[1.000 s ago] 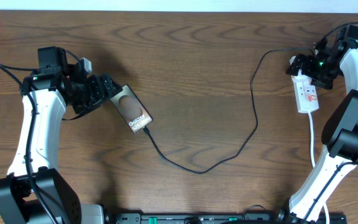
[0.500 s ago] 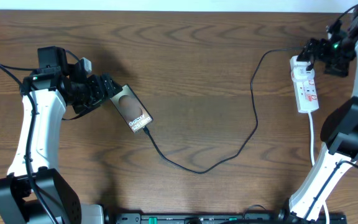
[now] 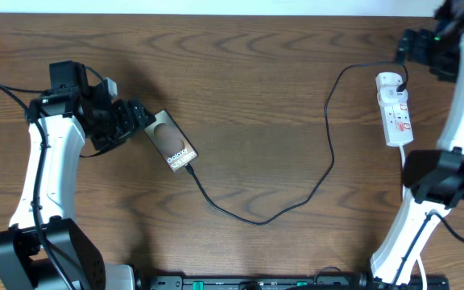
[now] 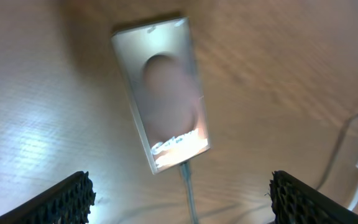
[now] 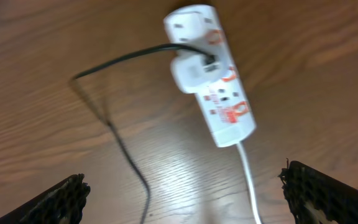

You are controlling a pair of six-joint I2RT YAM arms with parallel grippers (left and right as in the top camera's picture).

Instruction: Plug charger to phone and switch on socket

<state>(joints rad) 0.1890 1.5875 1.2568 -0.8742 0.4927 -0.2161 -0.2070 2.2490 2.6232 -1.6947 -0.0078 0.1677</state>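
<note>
Brown wood-grain worktop (image 3: pixel 240 72), carrying every item listed. Left end effector (image 3: pixel 138 115): released, its fingers (image 4: pixel 73 196) spread wide with nothing between them. Phone (image 3: pixel 170 142): slim dark slab with a brownish oval and white lettering on its face, lying flat just ahead of the left end effector, with its plain short end nearest the fingertips and its lettered end farthest from them. Overhead, contact between fingertips and phone cannot be told; the left wrist view shows the phone clear of both fingers. Charger (image 3: pixel 329 137): long thin black cable. Its connector tip (image 3: pixel 192 169) meets the phone's lettered short edge, on the side away from the left end effector. From there the cable runs in a loose curve across the worktop, well apart from either end effector, then rises toward the right end effector's side. Right end effector (image 3: pixel 411 47): released, its fingers (image 5: pixel 316 193) wide apart and empty. Socket (image 3: pixel 395 109): white elongated strip with small red marks, lying near the right end effector but apart from it, rounded end closest. Plug block (image 5: pixel 191 71): white, seated in the socket near that rounded end, with the black cable entering it. White lead (image 5: pixel 248 168): leaves the socket's far end, running away from the right end effector.
</note>
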